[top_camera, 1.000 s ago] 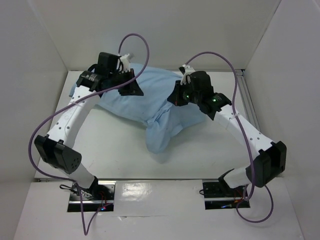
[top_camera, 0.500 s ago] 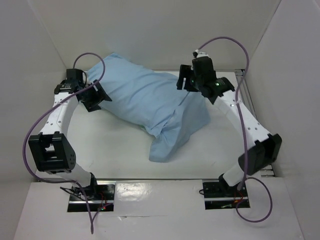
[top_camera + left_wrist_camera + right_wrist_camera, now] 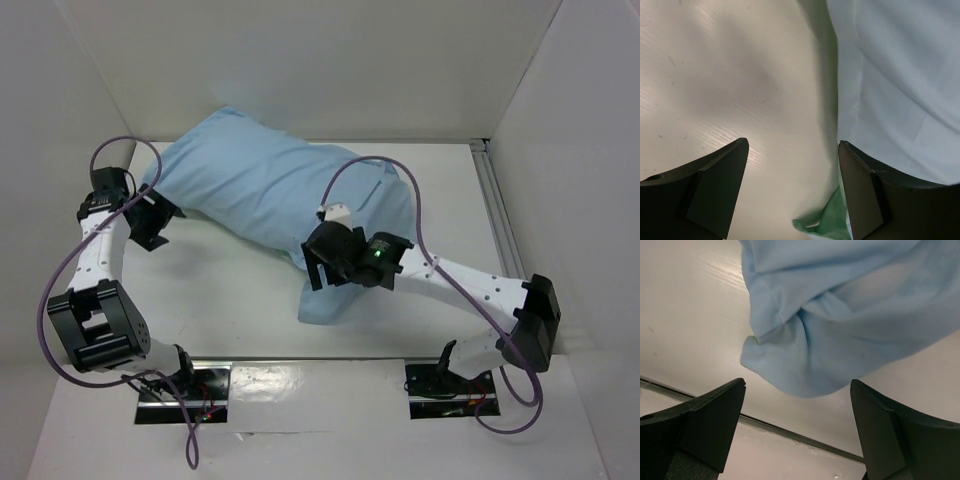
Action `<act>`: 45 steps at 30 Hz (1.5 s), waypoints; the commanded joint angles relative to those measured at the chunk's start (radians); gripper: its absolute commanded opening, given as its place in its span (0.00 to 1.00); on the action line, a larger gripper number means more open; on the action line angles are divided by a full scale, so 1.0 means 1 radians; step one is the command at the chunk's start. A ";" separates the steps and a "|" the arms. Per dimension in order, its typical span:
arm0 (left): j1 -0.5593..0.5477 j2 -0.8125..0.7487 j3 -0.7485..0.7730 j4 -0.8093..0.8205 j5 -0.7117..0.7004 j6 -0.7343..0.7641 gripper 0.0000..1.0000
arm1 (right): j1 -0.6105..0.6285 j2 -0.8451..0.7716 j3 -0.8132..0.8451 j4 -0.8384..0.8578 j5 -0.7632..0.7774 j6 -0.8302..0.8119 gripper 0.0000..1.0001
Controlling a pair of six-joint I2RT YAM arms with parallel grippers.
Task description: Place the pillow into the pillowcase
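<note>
The pale blue pillowcase [image 3: 270,185] lies slantwise across the table, plump at its far left and limp and flat at its near end [image 3: 325,300]. The pillow itself is hidden; only cloth shows. My left gripper [image 3: 150,220] hangs open just left of the plump end. In the left wrist view the left gripper [image 3: 791,150] has bare table between its fingers, the cloth [image 3: 890,75] along the right finger and a green corner [image 3: 825,225] beside it. My right gripper [image 3: 322,268] stands open over the limp end. In the right wrist view the right gripper [image 3: 797,390] holds nothing, and the wrinkled hem [image 3: 805,350] lies just beyond it.
White walls close in the table at the back and both sides. A metal rail [image 3: 495,210] runs along the right edge. The table's near edge strip [image 3: 790,432] shows in the right wrist view. Purple cables loop above both arms.
Both grippers have opened and let go of the pillowcase. The left arm drew back to the left; the right arm swung down to the near limp end. The pillowcase has settled on the table.
</note>
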 commanded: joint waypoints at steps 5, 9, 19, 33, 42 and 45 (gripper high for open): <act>0.038 -0.022 -0.007 0.061 0.061 -0.048 0.84 | 0.156 0.076 -0.025 0.058 0.160 0.210 0.94; 0.038 -0.044 -0.018 0.071 0.071 -0.048 0.84 | 0.156 0.164 -0.002 0.203 0.206 0.170 0.94; 0.038 -0.053 -0.036 0.091 0.112 -0.048 0.83 | 0.065 0.354 0.067 -0.057 0.506 0.443 0.00; 0.038 -0.062 -0.050 0.088 0.146 -0.008 0.83 | -0.245 -0.166 -0.290 0.042 0.428 0.191 0.09; 0.070 -0.246 -0.196 -0.040 0.058 0.051 0.87 | -0.286 -0.314 -0.247 -0.015 0.182 0.146 0.91; 0.070 -0.291 -0.268 -0.040 0.009 0.060 0.95 | -0.332 -0.391 -0.284 -0.092 0.145 0.198 0.95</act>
